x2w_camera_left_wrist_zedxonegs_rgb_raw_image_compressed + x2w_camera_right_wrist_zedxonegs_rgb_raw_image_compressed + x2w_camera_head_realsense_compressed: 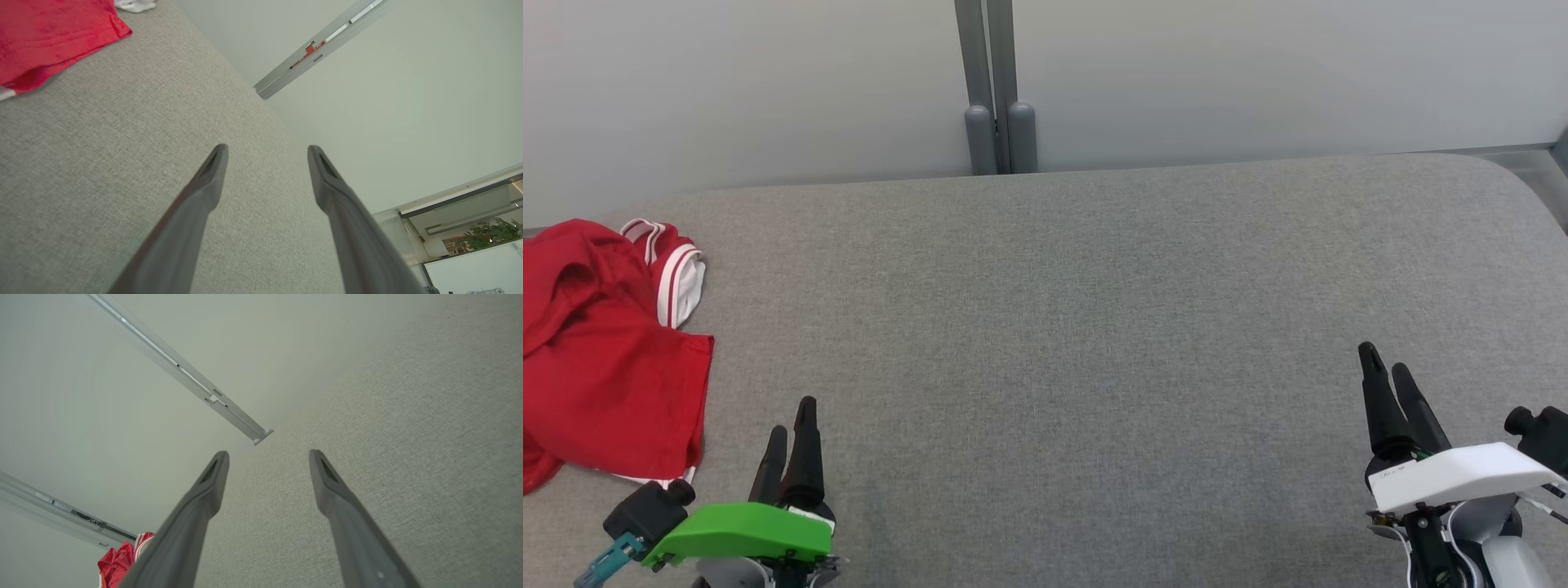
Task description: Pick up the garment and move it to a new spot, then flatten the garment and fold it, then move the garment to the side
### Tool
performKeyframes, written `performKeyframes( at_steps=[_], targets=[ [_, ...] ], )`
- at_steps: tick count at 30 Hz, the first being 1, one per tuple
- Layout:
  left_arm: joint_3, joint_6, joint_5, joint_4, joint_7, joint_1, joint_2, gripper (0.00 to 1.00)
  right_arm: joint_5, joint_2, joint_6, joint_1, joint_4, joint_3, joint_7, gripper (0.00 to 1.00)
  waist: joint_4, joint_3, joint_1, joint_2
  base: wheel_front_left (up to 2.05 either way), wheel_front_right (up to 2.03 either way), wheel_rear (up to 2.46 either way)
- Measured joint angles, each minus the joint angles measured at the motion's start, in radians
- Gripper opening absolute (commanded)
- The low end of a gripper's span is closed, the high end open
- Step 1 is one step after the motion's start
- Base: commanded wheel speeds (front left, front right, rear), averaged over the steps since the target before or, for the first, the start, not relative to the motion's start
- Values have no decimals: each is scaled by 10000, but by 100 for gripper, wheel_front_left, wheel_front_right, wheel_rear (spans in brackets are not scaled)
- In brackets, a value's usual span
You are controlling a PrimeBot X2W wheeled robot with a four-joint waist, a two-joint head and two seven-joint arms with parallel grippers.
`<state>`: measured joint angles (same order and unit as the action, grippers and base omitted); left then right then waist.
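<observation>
The crumpled red fabric garment with white-striped trim (605, 359) lies at the left edge of the grey cloth-covered table (1045, 327) (neither arm touching it), near the empty, wide-open left gripper (792, 418), well apart from the equally open right gripper (1384, 359).

- The head view looked forward and down from above the near side of the pad (1094, 327). It took in most of the pad's width up to the wall (1258, 73), with the left gripper (792, 416) low left and the right gripper (1383, 358) low right.
- The left wrist view sat low and close over the pad, rolled, facing along its fingers (204, 188) toward the wall.
- The right wrist view did likewise, rolled the other way.
- All three shared pad, wall and the red garment (605, 359) at the pad's left end.
</observation>
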<state>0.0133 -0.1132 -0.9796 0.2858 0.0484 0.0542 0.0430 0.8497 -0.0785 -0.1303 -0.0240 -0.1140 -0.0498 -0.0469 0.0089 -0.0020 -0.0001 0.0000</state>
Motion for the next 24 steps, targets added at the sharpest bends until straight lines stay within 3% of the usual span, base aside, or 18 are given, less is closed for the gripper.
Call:
performKeyframes(
  at_steps=[24],
  targets=[
    [531,-10,3684,-174,763,-88,389,100,-3645,-157,0,161,176,140,-765,100,45,-8,0,0,0,0,0]
  ],
)
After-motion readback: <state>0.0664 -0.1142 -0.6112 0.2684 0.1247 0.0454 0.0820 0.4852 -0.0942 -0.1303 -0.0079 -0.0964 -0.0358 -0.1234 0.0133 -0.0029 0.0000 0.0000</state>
